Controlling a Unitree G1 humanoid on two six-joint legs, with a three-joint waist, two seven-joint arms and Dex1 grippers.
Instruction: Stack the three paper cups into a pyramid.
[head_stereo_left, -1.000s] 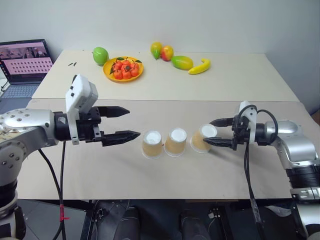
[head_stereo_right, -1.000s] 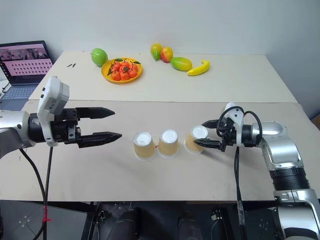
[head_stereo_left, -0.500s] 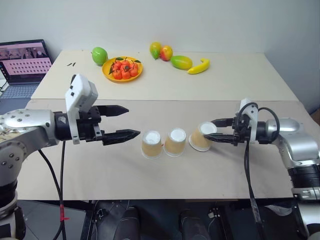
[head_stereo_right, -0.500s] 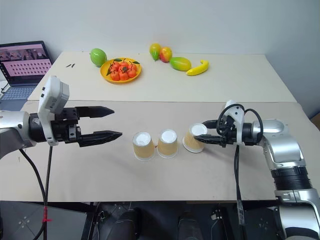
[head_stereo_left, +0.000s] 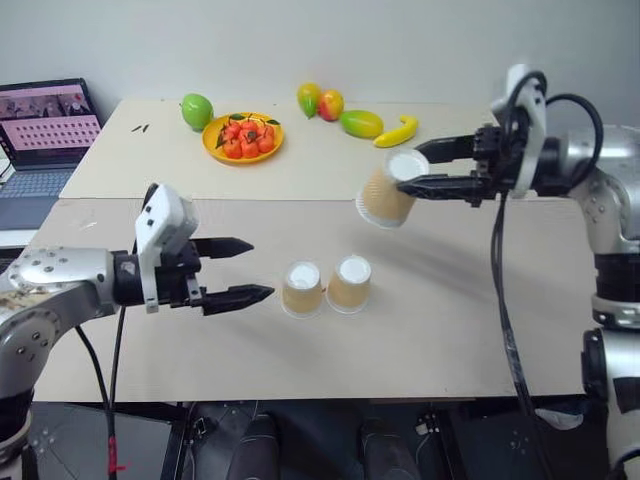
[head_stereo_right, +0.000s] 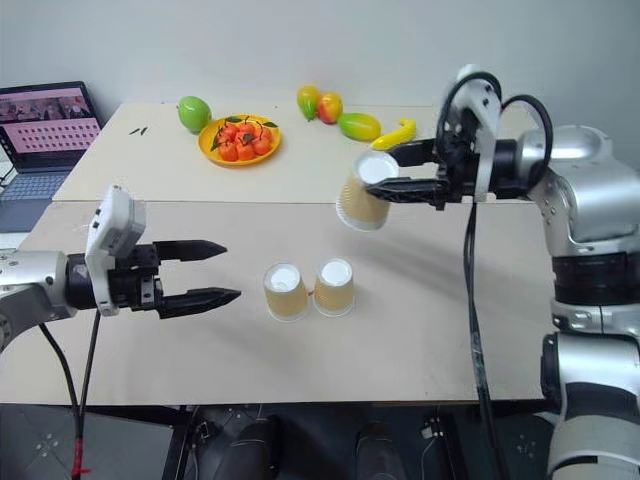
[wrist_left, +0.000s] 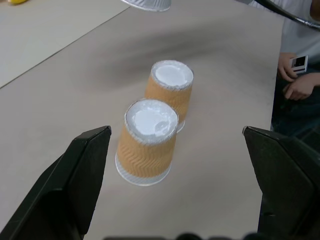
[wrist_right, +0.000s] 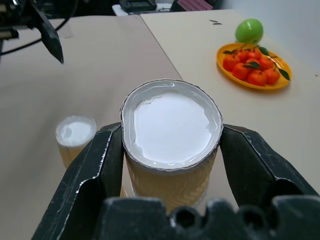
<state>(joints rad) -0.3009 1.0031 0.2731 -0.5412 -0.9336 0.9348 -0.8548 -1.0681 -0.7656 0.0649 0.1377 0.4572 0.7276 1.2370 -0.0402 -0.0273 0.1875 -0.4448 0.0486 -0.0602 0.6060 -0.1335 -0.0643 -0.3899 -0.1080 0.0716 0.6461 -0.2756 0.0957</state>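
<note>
Cups: two (head_stereo_left: 303, 288) (head_stereo_left: 349, 283) upside down, touching side by side, mid tabletop (head_stereo_left: 420, 330). Left claw (head_stereo_left: 243, 270) spread wide, empty, level with them, just to their left. Third cup (head_stereo_left: 385, 194) tilted, off the tabletop, clenched in right claw (head_stereo_left: 418, 170) above the pair. Farther back: orange plate of fruit (head_stereo_left: 243, 138), banana (head_stereo_left: 397, 132).

Bright, even overhead light falls on the worktop (head_stereo_left: 450, 330), with only soft, pale shadows beside the two standing paper cups (head_stereo_left: 325, 286). No glare shows. In the left wrist view the fingers (wrist_left: 65, 185) look sharp.
</note>
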